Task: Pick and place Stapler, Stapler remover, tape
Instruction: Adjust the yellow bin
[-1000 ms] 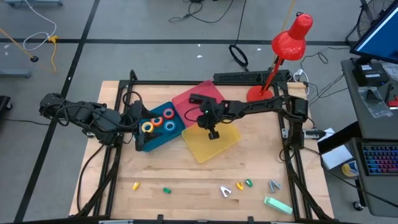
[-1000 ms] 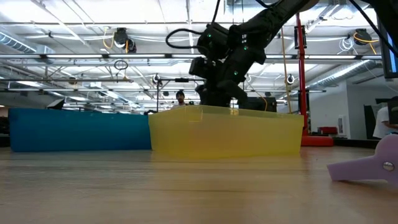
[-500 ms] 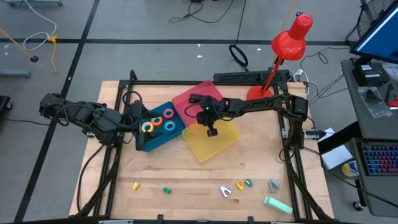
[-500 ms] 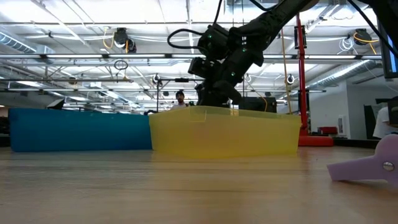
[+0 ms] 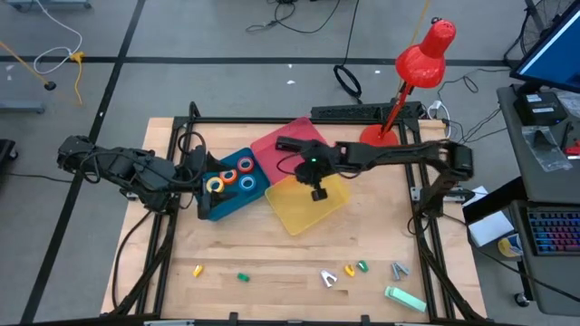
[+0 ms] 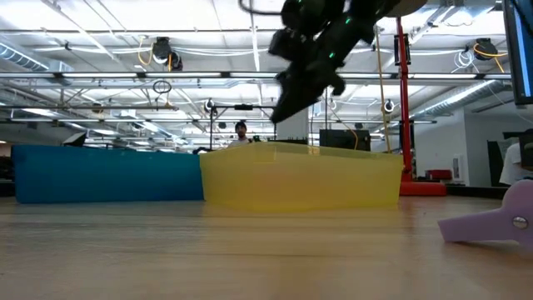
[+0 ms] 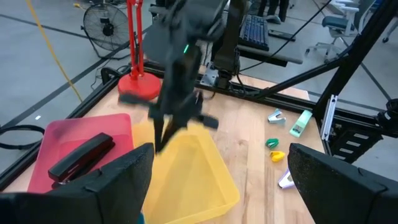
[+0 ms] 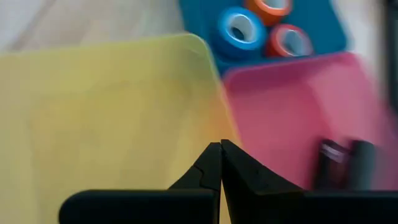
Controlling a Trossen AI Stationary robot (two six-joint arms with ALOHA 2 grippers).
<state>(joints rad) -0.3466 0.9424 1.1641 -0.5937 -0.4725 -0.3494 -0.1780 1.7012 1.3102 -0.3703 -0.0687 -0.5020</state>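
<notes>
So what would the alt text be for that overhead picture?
Right gripper, shut and empty, hangs over an empty yellow plastic tray. Beside it, a blue tray holds four coloured tape rolls; the open left gripper waits at its edge.

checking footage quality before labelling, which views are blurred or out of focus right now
Right wrist view: everything but the gripper's own fingers is smeared, so the black stapler in the pink plastic bin is a dark streak. Left wrist view: the right arm's gripper is blurred, the bins sharp. Low view: the same gripper is soft above the crisp yellow plastic bin. High view: sharp throughout.
</notes>
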